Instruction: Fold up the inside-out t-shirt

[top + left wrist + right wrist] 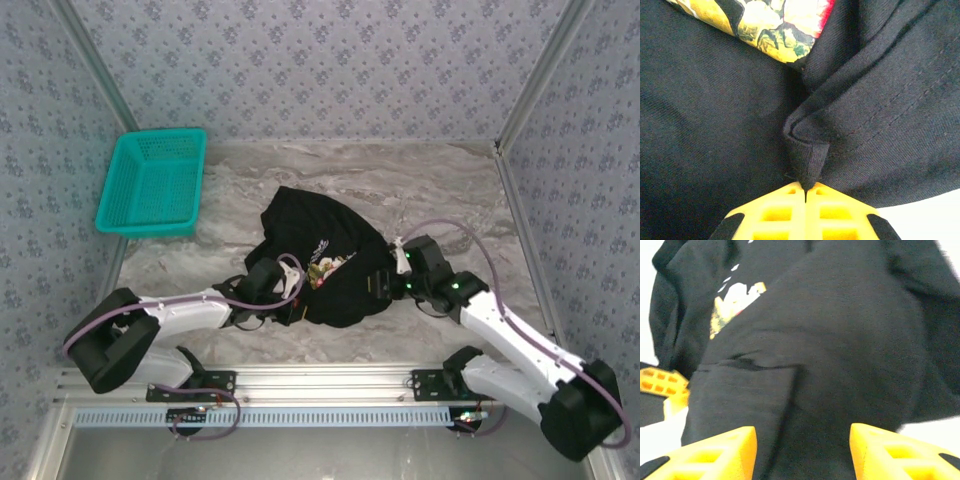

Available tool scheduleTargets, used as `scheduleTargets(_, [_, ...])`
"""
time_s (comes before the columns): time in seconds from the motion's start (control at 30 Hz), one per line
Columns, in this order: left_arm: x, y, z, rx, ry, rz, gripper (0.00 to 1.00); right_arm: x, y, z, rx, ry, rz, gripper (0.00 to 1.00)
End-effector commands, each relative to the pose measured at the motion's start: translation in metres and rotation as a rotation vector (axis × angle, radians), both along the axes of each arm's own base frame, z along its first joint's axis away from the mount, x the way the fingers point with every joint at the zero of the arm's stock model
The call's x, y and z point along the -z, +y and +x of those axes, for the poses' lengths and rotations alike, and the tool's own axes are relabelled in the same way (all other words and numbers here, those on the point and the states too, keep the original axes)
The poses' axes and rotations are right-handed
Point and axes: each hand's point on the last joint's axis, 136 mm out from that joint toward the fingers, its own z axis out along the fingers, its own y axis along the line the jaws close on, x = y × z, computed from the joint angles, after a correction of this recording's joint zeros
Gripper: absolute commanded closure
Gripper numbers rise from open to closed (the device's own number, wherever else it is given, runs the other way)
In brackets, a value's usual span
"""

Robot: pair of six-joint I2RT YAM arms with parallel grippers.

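Top external: left tool (292,293) pinches t-shirt (318,225), right tool (386,284) open, basket (146,228) apart.

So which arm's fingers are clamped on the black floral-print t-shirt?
The left arm's yellow fingers, shut on a pinched fold of the black floral-print t-shirt; the right arm's fingers stand apart.

No word, number or brand can be read. The inside-out t-shirt (300,215) carries a short line of small white lettering (318,245) at about 11 o'clock of its floral print (330,266), too small to make out from above. In the right wrist view it shows as blurred white flecks at 12 o'clock of the print.
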Motion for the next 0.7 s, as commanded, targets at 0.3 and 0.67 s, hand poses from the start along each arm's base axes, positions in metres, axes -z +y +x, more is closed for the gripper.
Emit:
scheduleTargets(0.3, [-0.023, -0.004, 0.005, 0.016, -0.074, -0.036, 0.99, 0.016, 0.025, 0.017, -0.071, 0.077, -0.018, 0.52])
scheduleTargets(0.67, [-0.04, 0.0, 0.011, -0.013, -0.137, -0.046, 1.0, -0.014, 0.036, 0.037, -0.092, -0.02, 0.094, 0.97])
